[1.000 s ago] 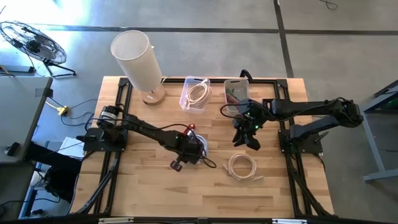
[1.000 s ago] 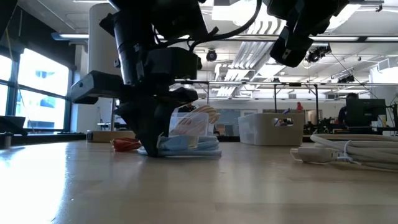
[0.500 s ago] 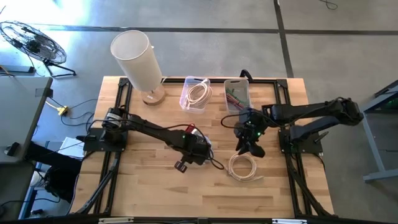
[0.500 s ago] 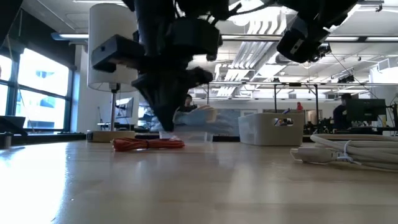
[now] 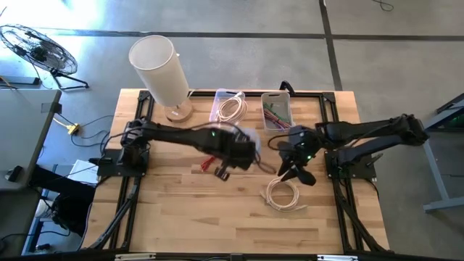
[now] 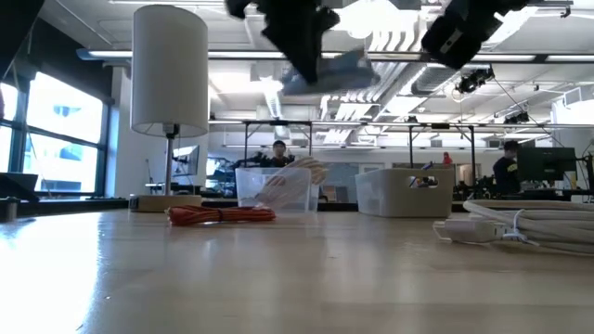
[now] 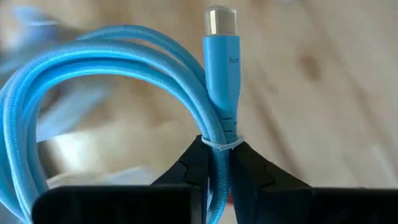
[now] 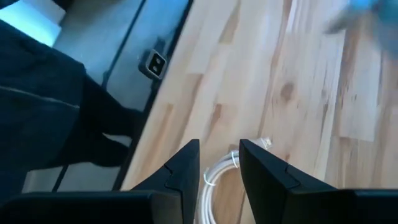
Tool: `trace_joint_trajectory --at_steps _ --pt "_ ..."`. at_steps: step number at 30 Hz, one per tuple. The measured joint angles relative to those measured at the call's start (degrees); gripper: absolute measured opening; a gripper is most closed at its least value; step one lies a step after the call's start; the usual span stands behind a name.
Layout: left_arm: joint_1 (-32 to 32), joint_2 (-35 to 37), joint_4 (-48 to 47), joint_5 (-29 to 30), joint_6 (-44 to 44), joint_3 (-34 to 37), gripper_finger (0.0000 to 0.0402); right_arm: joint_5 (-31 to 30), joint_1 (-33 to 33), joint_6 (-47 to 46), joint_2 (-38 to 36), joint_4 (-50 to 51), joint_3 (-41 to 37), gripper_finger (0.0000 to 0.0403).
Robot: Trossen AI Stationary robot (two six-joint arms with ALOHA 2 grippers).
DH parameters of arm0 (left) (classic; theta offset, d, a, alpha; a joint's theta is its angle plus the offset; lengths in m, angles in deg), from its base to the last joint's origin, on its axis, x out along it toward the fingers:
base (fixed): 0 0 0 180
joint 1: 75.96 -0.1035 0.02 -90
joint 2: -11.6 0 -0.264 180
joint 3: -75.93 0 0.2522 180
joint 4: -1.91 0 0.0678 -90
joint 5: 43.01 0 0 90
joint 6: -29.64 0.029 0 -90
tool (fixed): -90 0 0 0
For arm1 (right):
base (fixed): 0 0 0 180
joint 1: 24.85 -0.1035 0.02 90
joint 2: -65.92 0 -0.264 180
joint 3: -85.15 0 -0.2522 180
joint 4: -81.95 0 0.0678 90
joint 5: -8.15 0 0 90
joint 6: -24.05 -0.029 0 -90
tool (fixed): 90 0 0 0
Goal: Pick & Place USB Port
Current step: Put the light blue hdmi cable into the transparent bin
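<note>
Clamped between the left gripper (image 7: 217, 163) fingers, the blue USB cable (image 7: 124, 81) hangs blurred above the table (image 5: 181, 217) middle, its plug pointing away from the wrist, while the right gripper (image 8: 219, 163), jaws apart and empty, hovers over the white cable coil (image 5: 283, 196).

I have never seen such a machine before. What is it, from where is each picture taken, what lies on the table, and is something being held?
These are two robot arms at a wooden table. One camera looks straight down, one sits at table height, and one rides on each wrist.

The left gripper is shut on a coiled blue cable, lifted above the table. The right gripper hangs over a white cable, holding nothing; its fingers stand slightly apart.

Also on the table are a red cable, a white lamp, and two clear bins at the far edge: the left bin has a pale cable, the right bin mixed cables.
</note>
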Motion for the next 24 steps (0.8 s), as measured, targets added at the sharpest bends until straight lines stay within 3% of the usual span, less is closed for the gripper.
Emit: trace_joint_trajectory --at_steps 5,10,19,24 --pt "-4.2 0.1 -3.1 6.0 0.0 -11.9 0.0033 -2.3 0.9 -1.5 -6.9 0.1 0.0 0.0105" --pt "-10.0 0.2 0.3 6.5 -1.5 -19.2 0.0033 -9.2 1.0 -2.4 -13.9 1.3 0.0 0.0105" --pt "-21.9 0.2 13.7 -10.9 -3.1 -18.7 0.0033 -16.9 1.0 -4.0 -22.2 4.7 0.0 0.0105" --pt "-25.9 0.1 14.9 -13.8 -6.4 -14.8 0.0033 -18.8 1.0 -5.5 -23.7 6.3 0.0 0.0105"
